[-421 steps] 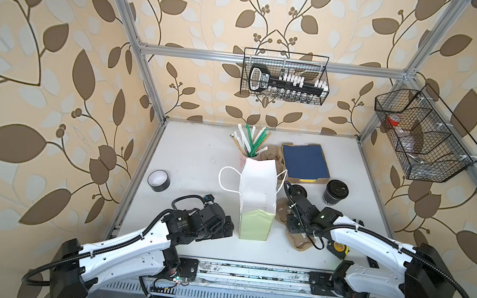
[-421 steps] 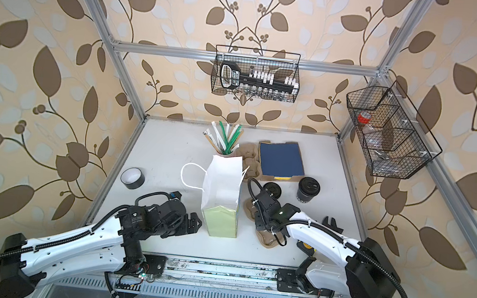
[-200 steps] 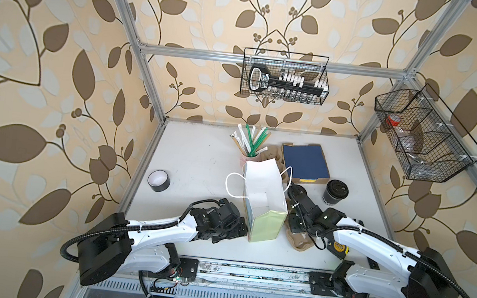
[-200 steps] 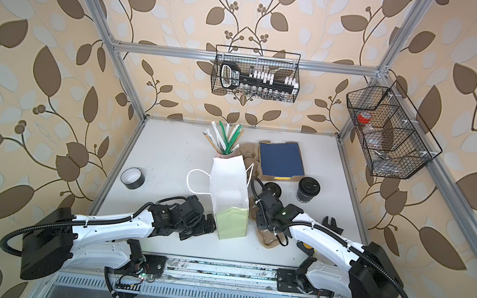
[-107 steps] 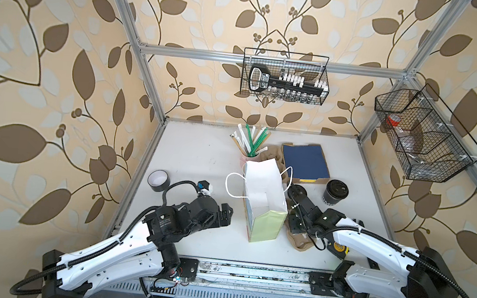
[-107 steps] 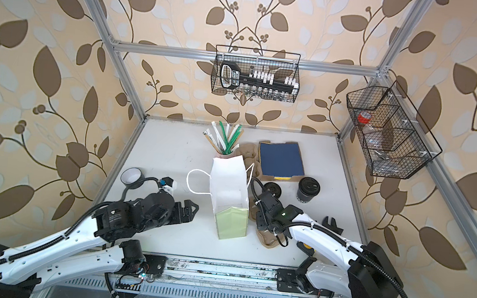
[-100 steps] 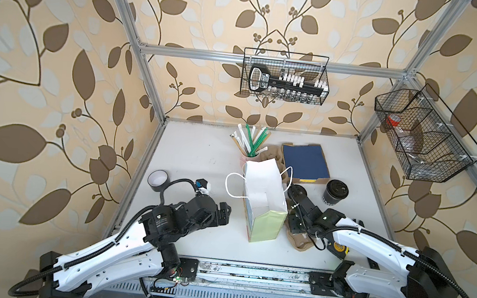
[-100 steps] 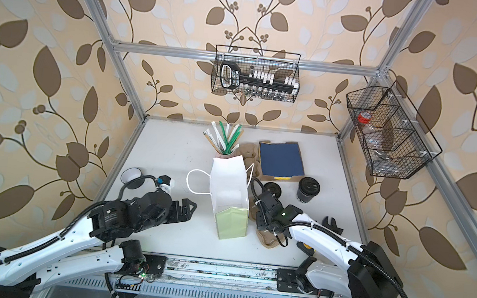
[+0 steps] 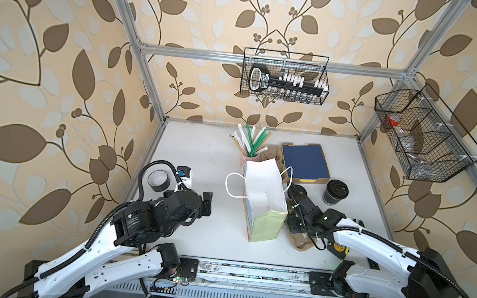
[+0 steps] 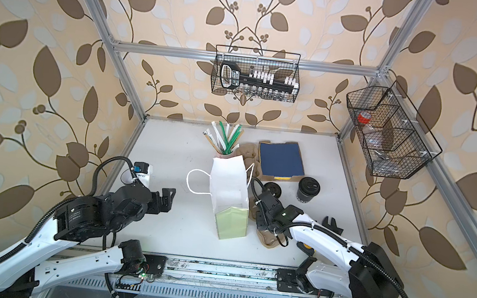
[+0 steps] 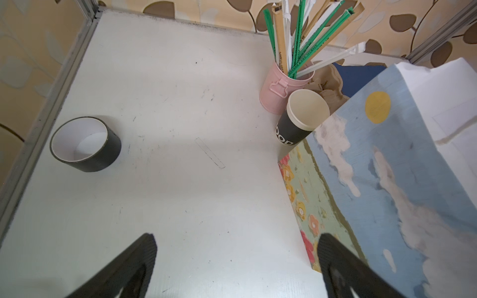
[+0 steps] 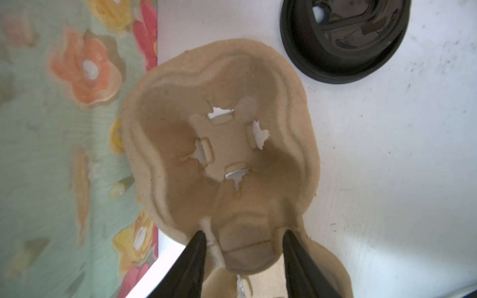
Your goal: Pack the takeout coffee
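**Item: coffee, two black paper cups.**
- Lidded cup [image 9: 335, 192] — right of centre in both top views, just below the blue box [image 9: 304, 163], apart from the bag [image 9: 263, 185].
- Open cup [image 11: 290, 129] — shown only by the left wrist view, between pink cup [image 11: 273, 95] and bag. From above the bag hides it.
- Handling: light, thin-walled, crushable (contents unseen). Take mid-body, gently, kept upright.
- Left gripper [image 11: 237, 236]: spread wide, empty, over bare table [image 11: 180, 180].
- Right gripper [image 12: 245, 233]: half-parted astride the carrier [image 12: 227, 144] ridge. Whether it is clamped, cannot tell. Only its wrist view shows this.
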Available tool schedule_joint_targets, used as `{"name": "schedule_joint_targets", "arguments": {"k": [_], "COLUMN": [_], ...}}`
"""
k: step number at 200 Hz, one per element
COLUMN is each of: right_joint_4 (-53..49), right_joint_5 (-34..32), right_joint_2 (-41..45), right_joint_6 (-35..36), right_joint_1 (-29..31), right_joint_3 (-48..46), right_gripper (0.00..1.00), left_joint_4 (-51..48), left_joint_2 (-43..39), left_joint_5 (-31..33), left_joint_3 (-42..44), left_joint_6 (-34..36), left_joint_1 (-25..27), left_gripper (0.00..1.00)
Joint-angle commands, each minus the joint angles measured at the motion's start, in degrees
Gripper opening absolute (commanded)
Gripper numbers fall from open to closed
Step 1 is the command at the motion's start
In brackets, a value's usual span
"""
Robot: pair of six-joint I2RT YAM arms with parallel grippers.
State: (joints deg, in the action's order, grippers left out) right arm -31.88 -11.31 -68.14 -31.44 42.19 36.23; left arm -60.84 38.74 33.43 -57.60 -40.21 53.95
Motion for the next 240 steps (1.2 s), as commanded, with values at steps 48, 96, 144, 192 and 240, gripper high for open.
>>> {"name": "schedule_joint_targets", "arguments": {"k": [48, 96, 144, 192, 240], "right_joint_4": [-0.3, 0.1, -0.1, -1.4, -4.3], "right_joint_5": [0.4, 0.6, 0.9, 0.6, -0.4], "right_joint_2": [-2.0, -2.3, -1.9, -0.1, 4.1], "right_joint_6": [0.8, 0.9, 0.8, 0.2, -0.9], "right_joint_1": [-0.4, -0.4, -0.4, -0.4, -0.3], "right_joint_3": [0.0, -0.1, 0.2, 0.6, 2.2], "right_gripper": [0.47, 0.44, 0.39, 0.37, 0.37], "left_joint_4": [-1.5, -0.8, -0.6, -0.4, -0.2], "left_joint_2": [-2.4, -4.0, -4.4, -5.0, -4.9], "left_joint_5": [6.3, 7.8, 8.0, 8.2, 8.0], "left_joint_3": [-1.4, -0.7, -0.6, -0.3, -0.2], "left_joint_6": [4.4, 6.0, 6.1, 6.1, 6.1], "left_joint_1": [0.1, 0.1, 0.1, 0.1, 0.1], "left_gripper": [0.99, 0.99, 0.99, 0.99, 0.99]}}
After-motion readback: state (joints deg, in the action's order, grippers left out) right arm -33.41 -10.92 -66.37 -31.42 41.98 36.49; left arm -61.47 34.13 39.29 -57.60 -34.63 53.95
